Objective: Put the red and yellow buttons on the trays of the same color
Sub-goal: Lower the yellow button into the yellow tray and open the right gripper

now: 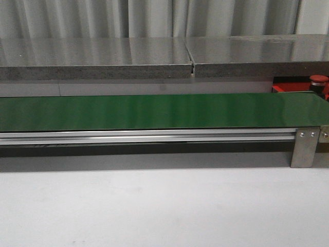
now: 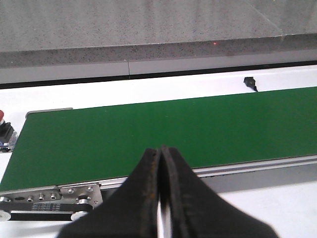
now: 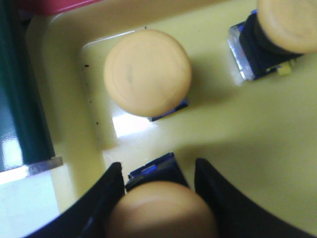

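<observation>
Right tool (image 3: 158, 198) around yellow button (image 3: 161, 210)

No text, label, brand, number or sign can be read anywhere in the three views, neither on the green belt (image 1: 154, 110), the yellow tray (image 3: 277, 129) nor the yellow buttons (image 3: 147, 72).

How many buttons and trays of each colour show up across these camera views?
Yellow buttons: 3, one, another, and one between the fingers of the right claw
Red buttons: 2
Yellow trays: 1
Red trays: 1
Total: 7
</observation>
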### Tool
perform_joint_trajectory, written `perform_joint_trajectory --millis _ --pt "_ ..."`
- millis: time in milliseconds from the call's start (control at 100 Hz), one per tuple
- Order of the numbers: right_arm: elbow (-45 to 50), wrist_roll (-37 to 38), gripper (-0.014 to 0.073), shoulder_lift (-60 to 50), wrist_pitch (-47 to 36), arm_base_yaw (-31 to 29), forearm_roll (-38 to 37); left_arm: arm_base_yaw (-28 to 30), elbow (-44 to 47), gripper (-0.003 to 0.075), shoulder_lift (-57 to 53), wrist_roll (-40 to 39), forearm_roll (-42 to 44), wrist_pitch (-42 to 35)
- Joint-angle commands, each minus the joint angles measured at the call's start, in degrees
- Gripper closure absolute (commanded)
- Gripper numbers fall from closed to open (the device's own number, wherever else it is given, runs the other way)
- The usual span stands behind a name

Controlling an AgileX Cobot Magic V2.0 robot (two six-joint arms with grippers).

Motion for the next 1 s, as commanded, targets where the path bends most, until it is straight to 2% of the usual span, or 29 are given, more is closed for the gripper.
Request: perform_joint_trajectory --millis 0,400,520,640,740,800,990 --pt "-1.13 -0.71 0.0475 -0.89 -3.67 0.13 0.40 -0.36 -1.53 0.0739 0.20 0.01 -0.86 -4.21" --pt "-1.13 -0.71 0.0454 1.82 -2.65 0.13 0.40 -0.36 -1.53 0.0739 0.20 0.01 -0.86 -4.21" --pt "-1.13 -0.75 0.0334 1.82 -1.66 0.13 0.35 -0.36 -1.53 0.0739 0.20 0.01 -0.86 -4.21" --pt "-1.13 -0.75 0.0113 1.82 -0.93 0.13 0.35 -0.36 -1.53 0.0739 0.20 0.01 -0.86 -4.21" --pt "-1.38 -0.75 -0.0015 1.82 -0.81 0.13 0.35 -0.36 -1.53 0.0739 0.20 0.01 -0.86 -4.21" --pt "-1.87 -0.75 -0.0043 1.58 -0.41 0.13 0.35 -0.36 -1.53 0.0739 0.20 0.01 -0.86 -4.21" --pt "-4.23 -0.75 -0.0041 -1.70 2.93 0.13 0.35 -0.36 -1.53 0.0739 0.20 0.01 -0.86 -4.21"
